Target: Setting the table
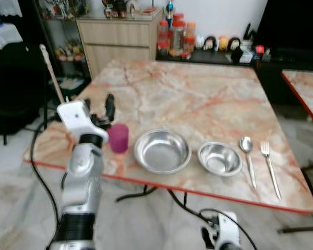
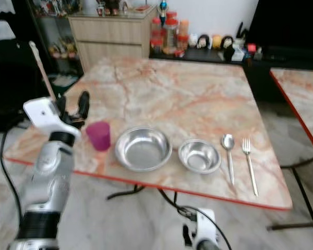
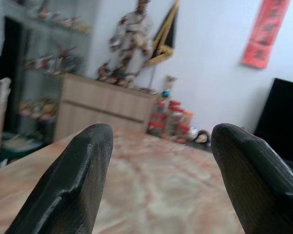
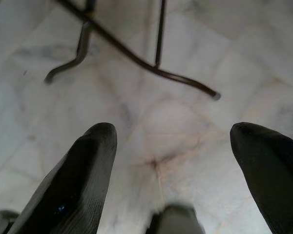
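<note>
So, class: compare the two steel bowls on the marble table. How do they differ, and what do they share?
The large bowl is wider than the small bowl. The large bowl sits next to the pink cup, on the robot's left; the small bowl sits next to the spoon, on its right. Both are shiny metal, upright, empty, and stand in one row near the table's front edge.

A pale marble floor (image 1: 21, 208) lies at the bottom. A wooden cabinet (image 1: 117, 39) stands at upper left against a white wall (image 1: 219, 15); a second table's (image 1: 305, 91) corner shows at right.
</note>
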Motion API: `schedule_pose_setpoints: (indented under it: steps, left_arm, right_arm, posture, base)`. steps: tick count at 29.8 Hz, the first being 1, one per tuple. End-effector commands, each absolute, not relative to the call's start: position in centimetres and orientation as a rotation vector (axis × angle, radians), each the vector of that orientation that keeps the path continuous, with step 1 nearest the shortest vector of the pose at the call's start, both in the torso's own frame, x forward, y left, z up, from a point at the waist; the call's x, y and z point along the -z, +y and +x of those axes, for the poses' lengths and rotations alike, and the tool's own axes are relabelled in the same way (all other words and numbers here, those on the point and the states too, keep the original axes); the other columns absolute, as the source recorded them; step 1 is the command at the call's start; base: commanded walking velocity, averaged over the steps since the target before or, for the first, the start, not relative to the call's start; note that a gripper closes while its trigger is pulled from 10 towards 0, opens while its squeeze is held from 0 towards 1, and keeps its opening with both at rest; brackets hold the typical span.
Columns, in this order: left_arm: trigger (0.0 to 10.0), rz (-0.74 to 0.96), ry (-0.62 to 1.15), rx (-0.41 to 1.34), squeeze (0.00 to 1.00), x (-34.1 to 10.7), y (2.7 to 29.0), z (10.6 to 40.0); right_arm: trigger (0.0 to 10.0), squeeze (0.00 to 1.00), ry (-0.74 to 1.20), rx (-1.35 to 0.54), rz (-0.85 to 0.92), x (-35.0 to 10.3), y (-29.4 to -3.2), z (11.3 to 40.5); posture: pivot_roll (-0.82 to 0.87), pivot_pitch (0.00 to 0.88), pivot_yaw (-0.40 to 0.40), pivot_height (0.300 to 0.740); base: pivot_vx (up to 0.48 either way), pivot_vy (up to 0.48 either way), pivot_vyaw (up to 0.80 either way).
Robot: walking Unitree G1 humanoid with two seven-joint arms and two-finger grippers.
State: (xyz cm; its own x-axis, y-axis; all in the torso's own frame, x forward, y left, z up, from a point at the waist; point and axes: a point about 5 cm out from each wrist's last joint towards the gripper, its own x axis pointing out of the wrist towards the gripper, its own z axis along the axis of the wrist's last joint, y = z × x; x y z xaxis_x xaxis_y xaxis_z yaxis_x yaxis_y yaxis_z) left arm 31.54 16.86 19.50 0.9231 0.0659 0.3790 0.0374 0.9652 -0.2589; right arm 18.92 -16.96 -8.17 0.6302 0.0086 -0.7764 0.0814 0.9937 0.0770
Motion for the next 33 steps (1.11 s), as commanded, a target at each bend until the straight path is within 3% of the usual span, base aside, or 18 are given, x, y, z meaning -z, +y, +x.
schedule_pose_setpoints:
  steps: [1, 18, 33]
  left_arm:
    - [10.0, -0.279, -0.411, 0.040, 0.00, -19.94, 15.21, 31.70]
    - [10.0, -0.302, -0.416, 0.026, 0.00, -19.86, 15.91, 31.32]
    - [10.0, -0.297, -0.422, 0.029, 0.00, -20.33, 15.95, 31.34]
  right_arm:
    - [10.0, 0.00, 0.893, 0.070, 0.089, 8.18, -18.19, 18.65]
    - [10.0, 0.00, 0.873, 0.062, 0.115, 8.12, -18.14, 18.66]
    - [10.0, 0.00, 0.871, 0.056, 0.115, 8.17, -18.15, 18.52]
  posture:
    - [0.17, 0.000, 0.007, 0.676]
    - [0.17, 0.000, 0.006, 0.676]
    - [0.17, 0.000, 0.010, 0.740]
  base:
    - [0.416, 0.000, 0.00]
    - [0.046, 0.000, 0.00]
    - [0.000, 0.000, 0.00]
